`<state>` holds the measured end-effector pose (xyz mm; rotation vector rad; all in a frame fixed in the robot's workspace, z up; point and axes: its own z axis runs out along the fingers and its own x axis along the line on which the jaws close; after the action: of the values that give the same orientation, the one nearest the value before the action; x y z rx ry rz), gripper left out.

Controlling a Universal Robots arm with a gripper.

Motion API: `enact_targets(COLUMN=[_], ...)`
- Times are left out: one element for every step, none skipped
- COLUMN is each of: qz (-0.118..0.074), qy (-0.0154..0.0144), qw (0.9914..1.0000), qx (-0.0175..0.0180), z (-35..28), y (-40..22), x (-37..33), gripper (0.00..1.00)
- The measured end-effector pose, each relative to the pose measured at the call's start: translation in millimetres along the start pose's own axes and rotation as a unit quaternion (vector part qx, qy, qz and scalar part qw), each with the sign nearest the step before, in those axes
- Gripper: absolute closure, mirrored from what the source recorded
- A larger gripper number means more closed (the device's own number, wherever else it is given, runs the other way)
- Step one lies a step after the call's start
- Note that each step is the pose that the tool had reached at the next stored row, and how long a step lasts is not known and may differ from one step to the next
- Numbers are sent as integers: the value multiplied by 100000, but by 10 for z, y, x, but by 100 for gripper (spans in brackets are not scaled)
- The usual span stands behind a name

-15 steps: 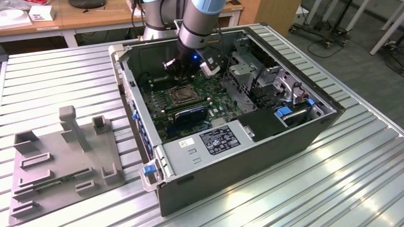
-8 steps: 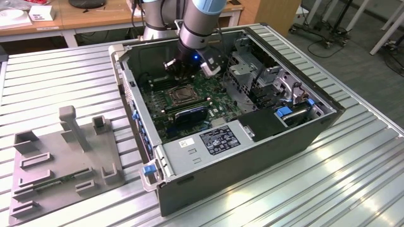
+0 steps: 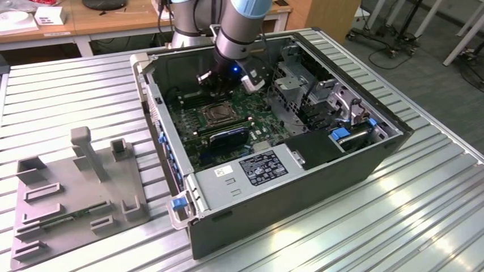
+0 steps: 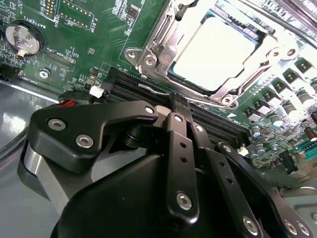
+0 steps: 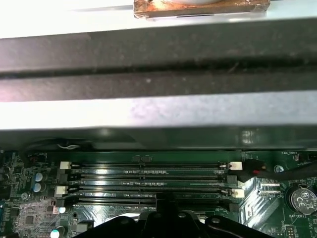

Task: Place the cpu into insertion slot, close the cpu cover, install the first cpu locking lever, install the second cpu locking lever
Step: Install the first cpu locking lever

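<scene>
A ribbed, silvery aluminium table top (image 3: 423,215) is spread across the scene, and bright light is reflected on it at the exterior view's near right. Light wooden desks (image 3: 98,22) are set along the far side. A grey floor (image 3: 427,54) is seen at the far right, where black wheeled stand bases (image 3: 378,39) are parked.

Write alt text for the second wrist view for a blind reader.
The silvery cpu lies framed by the metal cpu cover on a green motherboard. The black end effector hangs in the foreground over memory slots.
</scene>
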<state>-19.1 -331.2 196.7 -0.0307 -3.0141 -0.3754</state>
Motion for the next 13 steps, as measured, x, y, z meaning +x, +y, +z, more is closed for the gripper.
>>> enact_targets(qz=[-4,-4,-8,-3,10,27,46,66,89,118,149,177,206], qy=[-5,-13,-9,10,62,126,203,283,376,478,597,704,818], qw=[100000,100000,100000,100000,100000,100000,100000,100000,99999,99999,99998,99997,99996], qx=[-10,-21,-31,-28,-29,-21,-20,-17,-15,-10,-7,-10,-9], z=[1,1,1,0,-1,-2,-2,-4,-5,-8,-11,-13,-15], y=[1,1,2,2,2,2,3,3,4,4,5,6,6], x=[-7,-15,-22,-28,-33,-38,-44,-49,-54,-59,-64,-69,-75], gripper=[89,89,89,89,89,89,89,89,89,89,89,89,89])
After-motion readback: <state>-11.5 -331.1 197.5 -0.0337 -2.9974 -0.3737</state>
